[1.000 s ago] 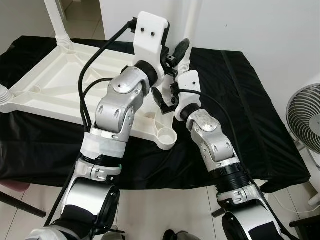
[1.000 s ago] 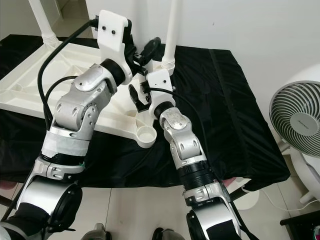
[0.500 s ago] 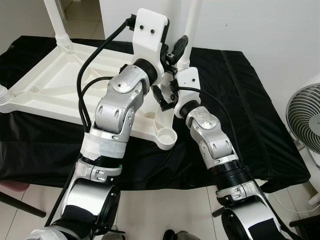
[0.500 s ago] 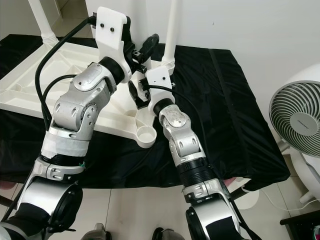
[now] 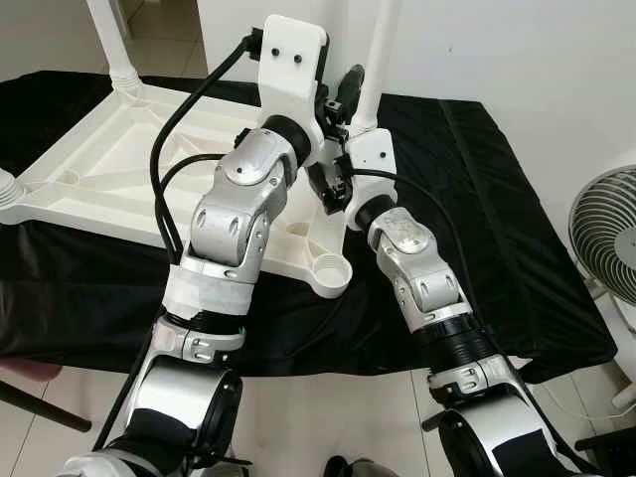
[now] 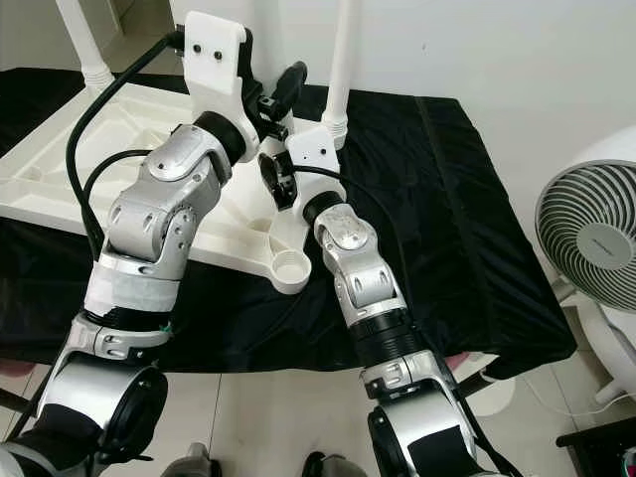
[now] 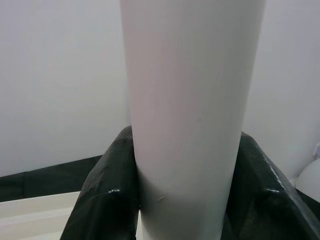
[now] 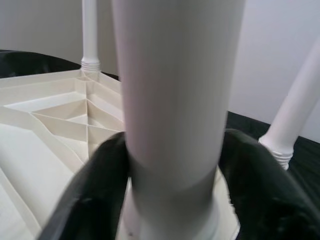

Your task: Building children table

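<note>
The white children's table (image 5: 109,169) lies upside down on a black cloth. A white leg (image 5: 374,55) stands in its far right corner. My left gripper (image 5: 348,91) is shut on another white leg, to the left of that one, and the left wrist view has the leg (image 7: 192,100) clamped between both black fingers (image 7: 107,190). My right gripper (image 5: 328,184) sits lower, close over the table's underside and partly hidden by the left forearm. In the right wrist view its fingers (image 8: 95,185) are shut around a white leg (image 8: 175,100) near its base. The near right corner socket (image 5: 331,270) is bare.
Two more legs stand at the far left corner (image 5: 114,50) and the near left corner (image 5: 6,187). The black cloth (image 5: 477,199) covers a low platform. A grey fan (image 5: 606,229) is on the right. A white wall is behind, tiled floor (image 5: 328,417) in front.
My right gripper has crept up and away from me along the table's underside. The left gripper has risen slightly on the leg. The left stays shut, and the right has closed.
</note>
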